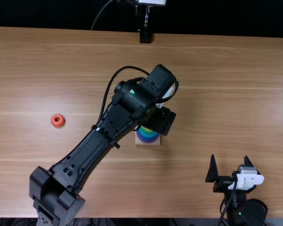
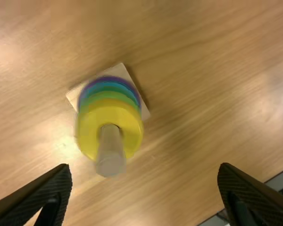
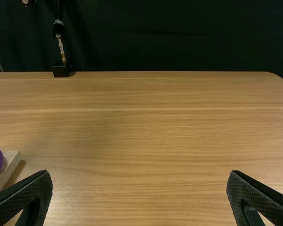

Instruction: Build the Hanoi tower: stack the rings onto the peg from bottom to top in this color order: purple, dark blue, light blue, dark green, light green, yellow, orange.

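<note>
Top view: on the light brown tabletop (image 1: 226, 94), the left hand (image 1: 161, 121) is above a square wooden base (image 1: 155, 143) and partly covers the ring stack on it, with the purple ring (image 1: 147, 140) lowest and blue and green above; the orange ring (image 1: 58, 124) lies flat, well apart from the base, on its left; the right hand (image 1: 229, 158) is over the near right part, its fingers spread wide; a black stand (image 1: 145, 36) is at the far edge. Left wrist view: the left hand (image 2: 144, 166) is wide and holds nothing; between its fingers and farther off, the yellow ring (image 2: 89, 129) is topmost around the pale peg (image 2: 112, 150), with green, blue and purple beneath it. Right wrist view: the right hand (image 3: 139, 173) is wide and empty; part of the purple ring and a corner of the base are visible, with the black stand beyond.
</note>
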Tool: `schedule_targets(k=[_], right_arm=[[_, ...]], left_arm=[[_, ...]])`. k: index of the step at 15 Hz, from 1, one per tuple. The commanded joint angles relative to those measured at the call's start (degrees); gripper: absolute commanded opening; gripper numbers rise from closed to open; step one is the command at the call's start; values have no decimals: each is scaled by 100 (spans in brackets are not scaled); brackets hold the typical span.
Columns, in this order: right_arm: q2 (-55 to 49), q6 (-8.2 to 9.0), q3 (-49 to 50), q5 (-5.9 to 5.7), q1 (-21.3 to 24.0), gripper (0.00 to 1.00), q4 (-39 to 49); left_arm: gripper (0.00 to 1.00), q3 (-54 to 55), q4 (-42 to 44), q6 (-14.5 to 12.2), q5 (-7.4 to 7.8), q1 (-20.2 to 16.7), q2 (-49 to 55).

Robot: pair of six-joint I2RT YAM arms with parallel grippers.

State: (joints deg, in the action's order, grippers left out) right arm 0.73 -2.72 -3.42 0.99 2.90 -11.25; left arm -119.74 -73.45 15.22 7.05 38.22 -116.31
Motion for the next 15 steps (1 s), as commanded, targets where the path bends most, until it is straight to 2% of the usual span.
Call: schedule_targets(k=[1, 3, 6, 9, 11, 12, 15], right_arm=[[-73, -2, 254, -78, 18, 100, -422], [-73, -2, 254, -78, 18, 100, -432], [-73, -2, 254, -78, 18, 100, -422], [-73, -2, 254, -78, 18, 100, -432], [-73, -2, 254, -78, 18, 100, -422], [-73, -2, 254, -78, 18, 100, -422], [-73, -2, 254, -78, 18, 100, -422]], left_arm=[[100, -251, 68, -14, 86, -403, -14], [100, -207, 384, 7, 97, -772, 232], [100, 250, 1207, 18, 97, -1607, 838], [100, 1252, 1259, -4, 107, -2407, 1199], [100, 1876, 1333, -67, 287, -2943, 1304], [100, 2148, 1428, -267, 318, -3198, 1366], [100, 2930, 1523, -1575, 213, -3646, 1374]])
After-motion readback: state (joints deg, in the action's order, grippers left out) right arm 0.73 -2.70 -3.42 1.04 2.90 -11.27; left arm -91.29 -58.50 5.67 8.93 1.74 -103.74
